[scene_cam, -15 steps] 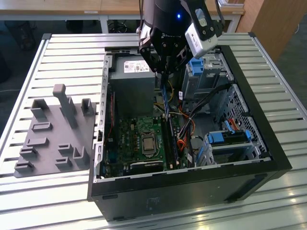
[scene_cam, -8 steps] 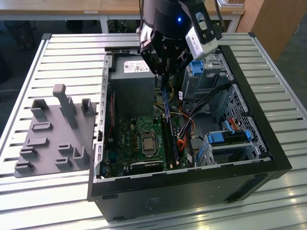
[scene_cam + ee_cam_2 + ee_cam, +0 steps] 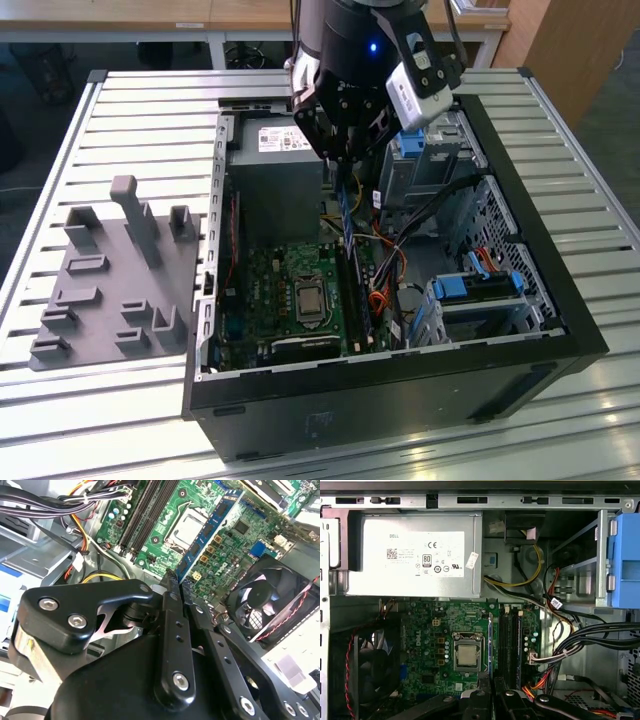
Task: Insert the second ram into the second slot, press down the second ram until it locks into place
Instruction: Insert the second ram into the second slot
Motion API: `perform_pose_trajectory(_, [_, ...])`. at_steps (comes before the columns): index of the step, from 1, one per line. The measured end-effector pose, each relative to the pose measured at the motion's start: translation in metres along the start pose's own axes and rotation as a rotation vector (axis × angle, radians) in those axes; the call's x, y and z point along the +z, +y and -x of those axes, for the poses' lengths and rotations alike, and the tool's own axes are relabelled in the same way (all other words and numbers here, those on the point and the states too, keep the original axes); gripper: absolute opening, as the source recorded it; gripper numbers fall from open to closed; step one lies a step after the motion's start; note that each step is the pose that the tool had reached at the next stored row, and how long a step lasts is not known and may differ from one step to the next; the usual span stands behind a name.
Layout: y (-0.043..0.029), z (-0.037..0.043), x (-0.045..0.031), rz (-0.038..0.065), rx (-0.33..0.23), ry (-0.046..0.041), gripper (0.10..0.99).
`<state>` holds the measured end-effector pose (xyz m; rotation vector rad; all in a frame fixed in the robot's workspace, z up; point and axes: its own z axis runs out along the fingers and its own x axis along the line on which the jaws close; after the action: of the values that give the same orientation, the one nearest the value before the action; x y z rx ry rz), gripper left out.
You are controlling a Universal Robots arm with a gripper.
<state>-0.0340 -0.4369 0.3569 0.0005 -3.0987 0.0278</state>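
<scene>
The open computer case (image 3: 556, 300) on the counter (image 3: 140, 110) held a motherboard (image 3: 285, 290), power supply (image 3: 280, 170), fan (image 3: 272, 600) and cables (image 3: 425, 212). The fingers (image 3: 170, 615) gripped the second ram (image 3: 210, 530) narrowly, holding it on end above the motherboard, with the cables just beside.

The arm (image 3: 345, 40) hangs upright, its tool (image 3: 338, 165) pointing down, fingers (image 3: 172, 610) pinched close.

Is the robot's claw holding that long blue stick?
Yes, in the second wrist view the gripper is pinched shut on the second ram, which juts out over the motherboard.
</scene>
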Motion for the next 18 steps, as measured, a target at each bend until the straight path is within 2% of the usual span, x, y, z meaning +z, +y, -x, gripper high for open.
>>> perform_pose_trajectory(18, [0.0001, 0.0002, 0.0051, -0.005, 0.000, 0.0000, 0.137])
